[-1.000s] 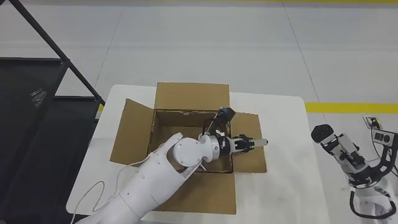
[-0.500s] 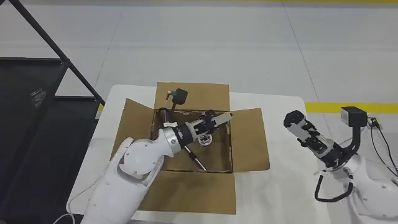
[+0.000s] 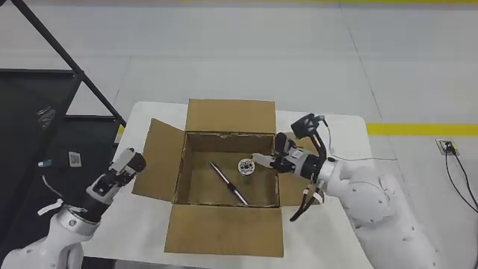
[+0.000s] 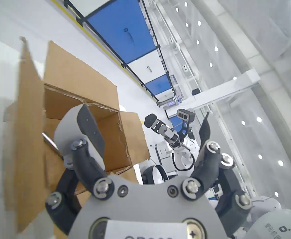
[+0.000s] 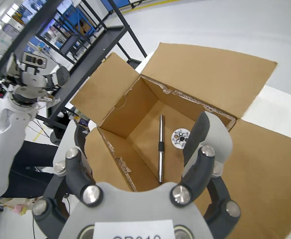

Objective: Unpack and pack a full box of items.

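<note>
White tabletop carries an open cardboard box. On its floor, below and just ahead of the right claw, lie a slim metal rod and, near it but apart, a small round perforated metal disc. Both look stiff, smooth and probably slippery. The rod seems best pinched across its dark middle band, and the flat disc by its rim. Over the box's side wall the right claw hangs spread and empty. Outside the opposite flap, well apart from both parts, the left claw is likewise spread and empty.
</note>
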